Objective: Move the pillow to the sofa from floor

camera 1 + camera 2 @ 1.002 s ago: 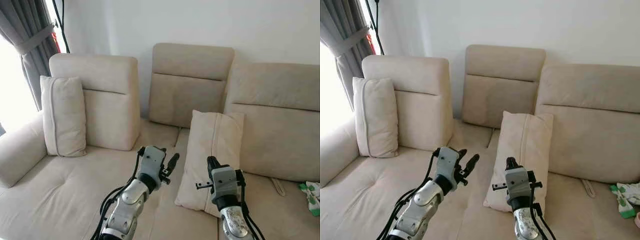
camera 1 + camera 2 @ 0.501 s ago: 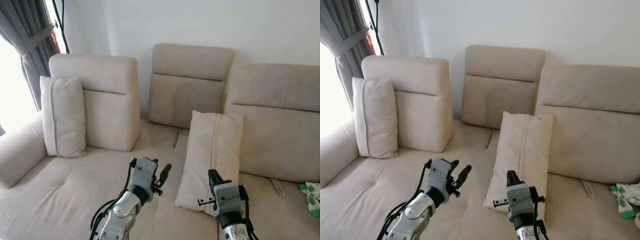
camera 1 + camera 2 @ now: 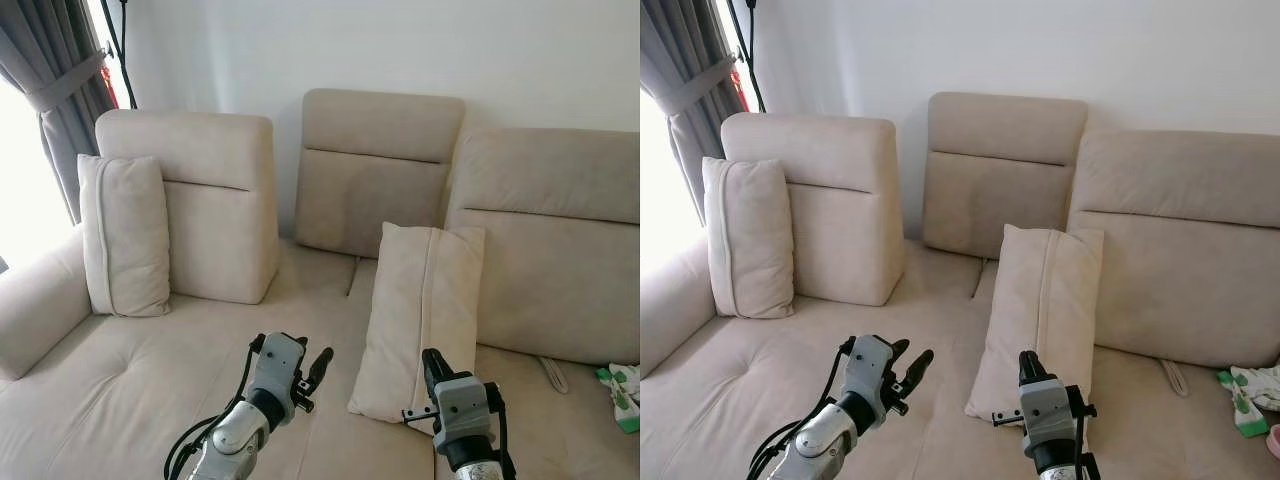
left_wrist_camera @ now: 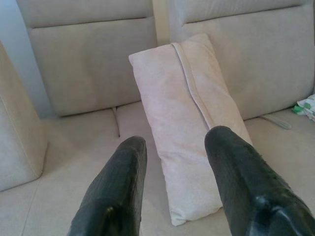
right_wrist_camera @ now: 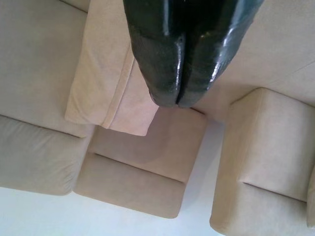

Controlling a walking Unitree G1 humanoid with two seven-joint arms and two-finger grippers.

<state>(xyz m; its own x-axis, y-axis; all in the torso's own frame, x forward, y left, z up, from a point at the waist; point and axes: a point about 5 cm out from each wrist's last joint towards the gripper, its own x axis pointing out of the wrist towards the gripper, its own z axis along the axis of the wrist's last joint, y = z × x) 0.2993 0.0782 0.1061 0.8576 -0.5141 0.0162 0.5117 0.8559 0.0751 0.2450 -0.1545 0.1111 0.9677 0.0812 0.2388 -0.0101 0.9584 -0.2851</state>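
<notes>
The big beige sofa (image 3: 150,400) takes up most of the room ahead, with three tall back cushions along the white wall. A grey curtain (image 3: 60,90) hangs at the far left by a bright window.

The pillow (image 3: 418,315) is on the sofa seat, right of the middle. It stands up on its short end and leans back on the right back cushion (image 3: 545,250). Another pillow (image 3: 122,235) stands at the left, leaning on the left back cushion.

The left arm reaches forward low over the seat. The left gripper (image 4: 177,182) has its two black fingers spread apart with nothing between them. It points at the leaning pillow but is not touching it.

The right gripper (image 5: 178,101) is held up near the pillow's bottom corner. Its fingers are pressed together with nothing in them.

The left half of the seat is bare, with lots of room. A small green and white thing (image 3: 625,395) lies at the far right edge of the seat.
</notes>
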